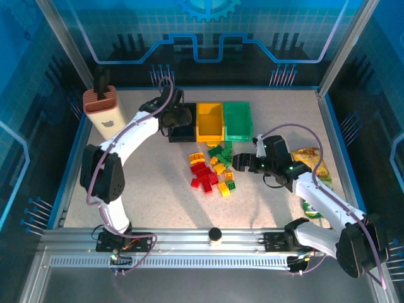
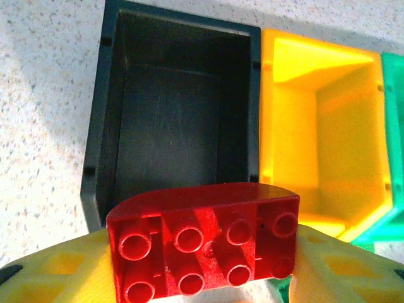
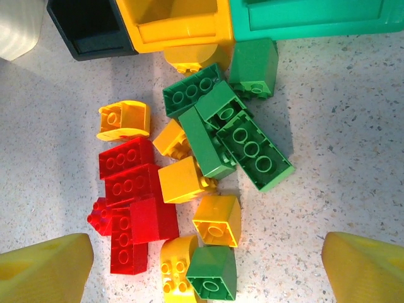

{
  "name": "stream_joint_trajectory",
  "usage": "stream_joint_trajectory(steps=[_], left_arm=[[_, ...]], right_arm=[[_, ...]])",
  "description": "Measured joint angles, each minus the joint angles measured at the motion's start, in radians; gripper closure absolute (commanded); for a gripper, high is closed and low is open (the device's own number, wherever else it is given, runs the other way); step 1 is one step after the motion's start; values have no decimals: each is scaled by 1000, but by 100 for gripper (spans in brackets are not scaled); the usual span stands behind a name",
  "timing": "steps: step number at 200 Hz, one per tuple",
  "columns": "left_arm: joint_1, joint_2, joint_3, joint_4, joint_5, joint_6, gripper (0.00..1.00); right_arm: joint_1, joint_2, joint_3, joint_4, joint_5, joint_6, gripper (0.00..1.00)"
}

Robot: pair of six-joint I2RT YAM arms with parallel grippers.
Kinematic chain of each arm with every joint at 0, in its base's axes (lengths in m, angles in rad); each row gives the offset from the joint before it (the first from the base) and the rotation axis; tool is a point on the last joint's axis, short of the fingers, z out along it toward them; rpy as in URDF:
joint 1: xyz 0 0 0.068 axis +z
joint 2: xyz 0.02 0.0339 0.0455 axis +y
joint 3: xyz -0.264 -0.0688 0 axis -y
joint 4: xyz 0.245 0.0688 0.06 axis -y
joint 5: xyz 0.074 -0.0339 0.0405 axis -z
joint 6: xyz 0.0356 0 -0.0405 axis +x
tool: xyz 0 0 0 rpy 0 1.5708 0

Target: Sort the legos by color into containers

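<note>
The legos (image 1: 211,172) are in two spots. One red lego (image 2: 203,248) is up in the left pincer (image 1: 172,118). All the others lie in a heap on the table (image 1: 151,189) by the right pincer (image 1: 243,161).

Far off to the left of the left pincer stands a tall beige holder (image 1: 102,107), well apart from it. The left pincer is clamped on the red lego, with a yellow finger (image 2: 50,274) pressed on each side of it. The lego has one round edge, and its bumps face the wrist camera. The black bin (image 2: 95,126) sits under this pincer and just ahead of it. To the pincer's right is the yellow bin (image 2: 328,126), touching the black one. Past that is the green bin (image 2: 394,126), touching the yellow one.

The heap lies below the right pincer and to its left, between the pincer and the bins. The red ones are on the pincer's left, the yellow ones in the middle, and most green ones on the far side, close to the green bin. The right pincer's fingers (image 3: 44,271) stand wide apart and squeeze nothing. One green brick (image 3: 213,273) lies on the table between the tips. To the right of this pincer, beside its arm, lie the snack bags (image 1: 312,158).
</note>
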Motion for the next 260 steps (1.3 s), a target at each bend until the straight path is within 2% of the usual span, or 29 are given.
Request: stream_joint_trajectory(steps=[20, 44, 53, 88, 120, 159, 196, 229, 260], left_arm=[[19, 88, 79, -15, 0, 3, 40], [39, 177, 173, -41, 8, 24, 11], [44, 202, 212, -57, 12, 23, 5], [41, 148, 201, -40, 23, 48, 4], [-6, -105, -29, 27, 20, 47, 7], [-100, -522, -486, 189, 18, 44, 8], [-111, -901, -838, 217, -5, 8, 8], [-111, -1183, -971, 184, -43, -43, 8], [-111, -1219, -1004, 160, -67, -69, 8]], right_arm=[[0, -15, -9, 0, 0, 0, 5], [0, -16, -10, -5, -5, -2, 5], [0, -16, -10, -6, -8, -6, 5], [28, -14, -6, -26, -11, -40, 6], [108, 19, 56, -78, -1, -87, 9], [269, 150, 230, -163, 37, -137, 13], [412, 296, 348, -195, 61, -138, 13], [478, 462, 436, -221, 63, -122, 17], [517, 616, 546, -274, 98, -74, 23]])
